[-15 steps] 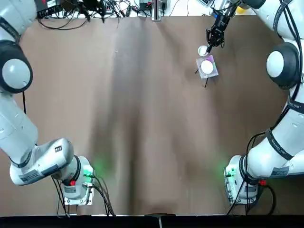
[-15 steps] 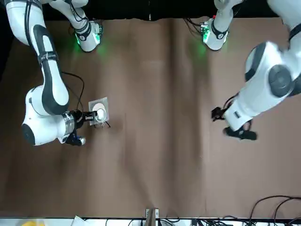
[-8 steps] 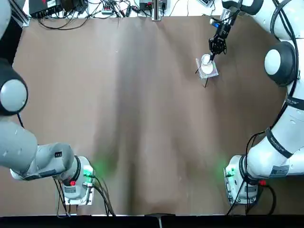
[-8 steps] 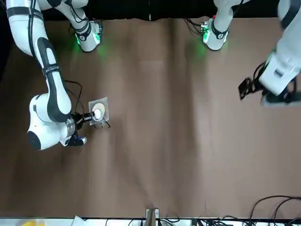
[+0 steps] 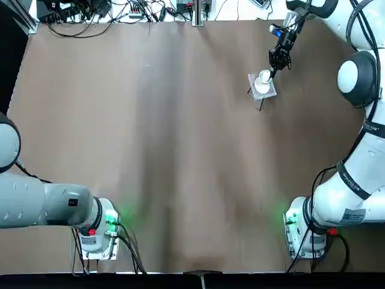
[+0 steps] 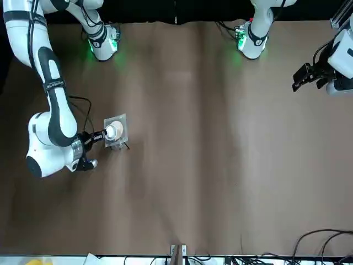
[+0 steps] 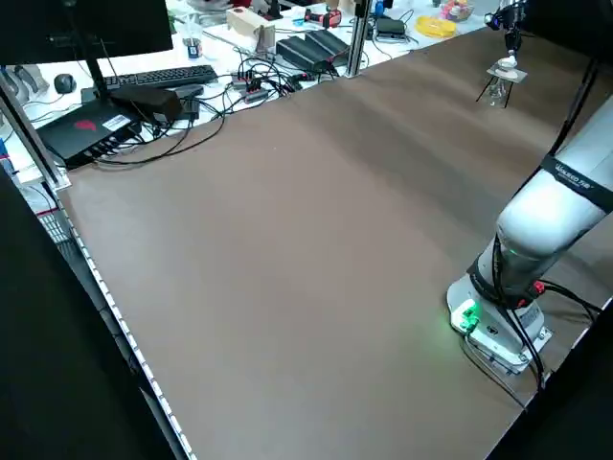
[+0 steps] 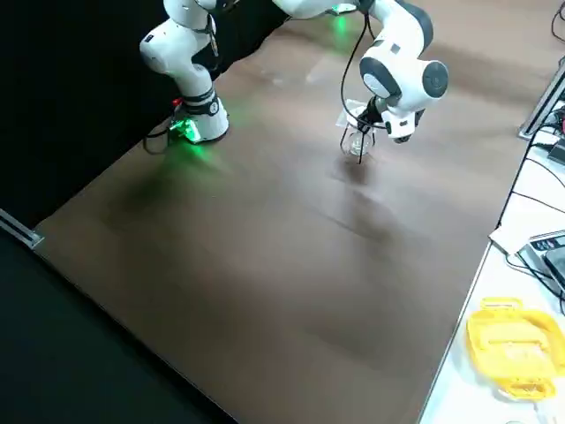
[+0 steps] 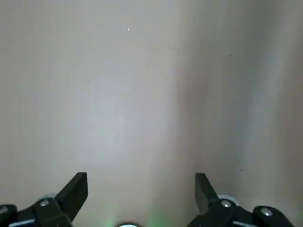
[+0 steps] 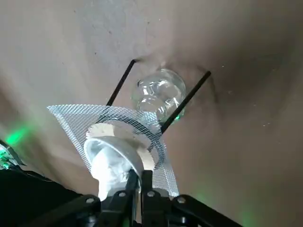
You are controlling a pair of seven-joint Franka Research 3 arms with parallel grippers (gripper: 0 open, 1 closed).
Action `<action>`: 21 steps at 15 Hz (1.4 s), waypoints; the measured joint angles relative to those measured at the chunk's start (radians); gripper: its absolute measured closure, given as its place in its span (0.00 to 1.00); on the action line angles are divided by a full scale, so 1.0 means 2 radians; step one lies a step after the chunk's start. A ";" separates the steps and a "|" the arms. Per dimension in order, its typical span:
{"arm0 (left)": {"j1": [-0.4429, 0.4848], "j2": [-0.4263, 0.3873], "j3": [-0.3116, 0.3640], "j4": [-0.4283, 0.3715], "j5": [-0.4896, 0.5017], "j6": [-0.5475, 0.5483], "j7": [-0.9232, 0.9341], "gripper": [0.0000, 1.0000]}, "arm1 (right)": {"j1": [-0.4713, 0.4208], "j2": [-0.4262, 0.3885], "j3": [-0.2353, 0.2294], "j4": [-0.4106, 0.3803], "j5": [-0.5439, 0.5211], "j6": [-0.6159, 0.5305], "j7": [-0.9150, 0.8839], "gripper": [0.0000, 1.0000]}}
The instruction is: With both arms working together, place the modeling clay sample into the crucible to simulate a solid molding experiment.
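Your right claw (image 10: 140, 177) was clamped on the wall of the crucible (image 10: 113, 158), its fingers drawn close together with the porcelain rim between them. The cup was tipped, its mouth open toward the right wrist camera. Inside it you had something bright white and uneven, but you couldn't tell whether that was the modeling clay sample; the lump wasn't plain to see anywhere else either.

Just behind the cup in that view lay a pale round disc (image 10: 142, 146) on the square mesh plate (image 10: 78, 123). Whether cup and disc touched, you couldn't tell. Thin dark legs (image 10: 186, 101) held the plate up, and a clear round glass vessel (image 10: 160, 92) stood on the tabletop (image 5: 180, 150) below.

Your right arm (image 5: 360, 78) rose from its base at the near right of the tabletop, bent out to the right and forward, then folded inward at the far end, so the claw came down on a slant beside the plate from its far right.

Your left claw (image 9: 141, 194) was empty, fingers wide apart, held up over the left part of the tabletop. The left arm (image 5: 42, 201) stretched outward from its base, past the top view's left edge.
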 joint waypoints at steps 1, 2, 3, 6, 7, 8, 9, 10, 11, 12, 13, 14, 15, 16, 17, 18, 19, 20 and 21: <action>-0.001 -0.001 -0.001 0.001 0.000 0.000 0.009 0.00 | 0.001 0.001 0.001 0.000 0.000 0.000 0.000 0.94; -0.002 -0.004 -0.003 0.001 0.000 -0.002 0.015 0.00 | 0.001 0.002 0.002 0.000 0.000 0.000 0.000 0.94; -0.003 -0.006 -0.004 0.001 0.000 -0.004 0.017 0.00 | 0.002 0.004 0.002 0.000 0.000 0.001 0.000 0.94; -0.003 0.005 -0.006 -0.003 0.000 -0.010 0.023 0.00 | 0.006 0.008 0.003 -0.001 0.000 0.002 0.000 0.94; -0.003 0.013 -0.006 -0.003 0.000 -0.008 0.028 0.00 | 0.006 0.008 0.003 -0.001 0.000 0.002 0.000 0.94; -0.003 0.020 -0.006 -0.001 -0.002 -0.006 0.035 0.00 | 0.007 0.008 0.003 -0.001 0.000 0.002 0.000 0.93; -0.003 0.026 -0.005 0.005 -0.009 -0.003 0.040 0.00 | 0.007 0.009 0.002 -0.001 0.000 0.002 0.000 0.91; -0.003 0.028 -0.005 0.011 -0.018 -0.003 0.040 0.00 | 0.007 0.009 0.002 -0.001 0.000 0.002 0.000 0.84; -0.003 0.028 -0.005 0.016 -0.028 -0.003 0.039 0.00 | 0.006 0.009 0.002 -0.001 0.000 0.002 0.000 0.75; -0.003 0.028 -0.005 0.020 -0.034 -0.004 0.038 0.00 | 0.006 0.009 0.002 -0.001 0.000 0.002 0.000 0.67; -0.003 0.027 -0.005 0.023 -0.035 -0.004 0.040 0.00 | 0.006 0.009 0.002 0.000 0.000 0.002 -0.001 0.67; -0.004 0.027 -0.005 0.024 -0.035 -0.006 0.042 0.00 | 0.006 0.009 0.002 0.000 0.000 0.002 -0.001 0.65; -0.005 0.026 -0.006 0.024 -0.035 -0.013 0.043 0.00 | 0.005 0.009 0.002 0.000 0.000 0.002 -0.001 0.62; -0.006 0.025 -0.006 0.024 -0.031 -0.021 0.043 0.00 | 0.005 0.009 0.002 0.001 0.000 0.002 -0.001 0.61; -0.007 0.025 -0.007 0.024 -0.021 -0.025 0.043 0.00 | 0.005 0.008 0.002 0.002 0.000 0.002 -0.001 0.61; -0.007 0.025 -0.007 0.025 -0.014 -0.027 0.044 0.00 | 0.005 0.008 0.002 0.003 0.000 0.002 -0.001 0.61; -0.007 0.025 -0.007 0.025 -0.010 -0.028 0.044 0.00 | 0.005 0.008 0.002 0.004 0.000 0.002 -0.001 0.61; -0.007 0.025 -0.007 0.025 -0.009 -0.029 0.045 0.00 | 0.004 0.008 0.002 0.005 0.000 0.002 -0.001 0.61; -0.007 0.025 -0.008 0.025 -0.008 -0.031 0.046 0.00 | 0.004 0.008 0.002 0.005 0.000 0.002 -0.001 0.60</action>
